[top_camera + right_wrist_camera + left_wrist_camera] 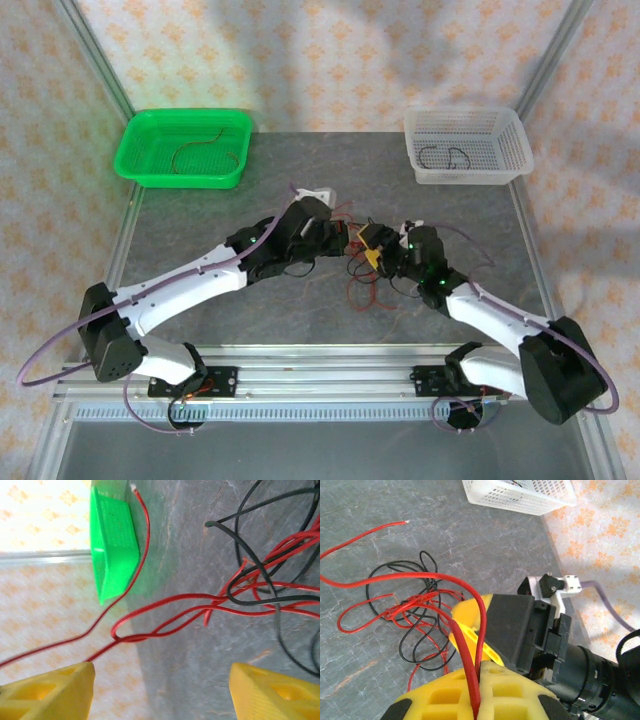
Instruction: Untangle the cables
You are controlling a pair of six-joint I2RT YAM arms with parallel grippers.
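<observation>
Your left hand (476, 687) clamps thin red wire (462, 647); right hand (162, 690) spread wide, empty. Tangle of thin red and black cables (415, 612) lies on grey stone-look tabletop (485, 535) beside both. Draw wire out slowly; pin knot with right hand.

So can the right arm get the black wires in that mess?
Probably yes. The right gripper has open jaws, and the black cables lie just ahead, though red ones cross them. The left gripper, pinching a red cable, is close and might crowd it.
</observation>
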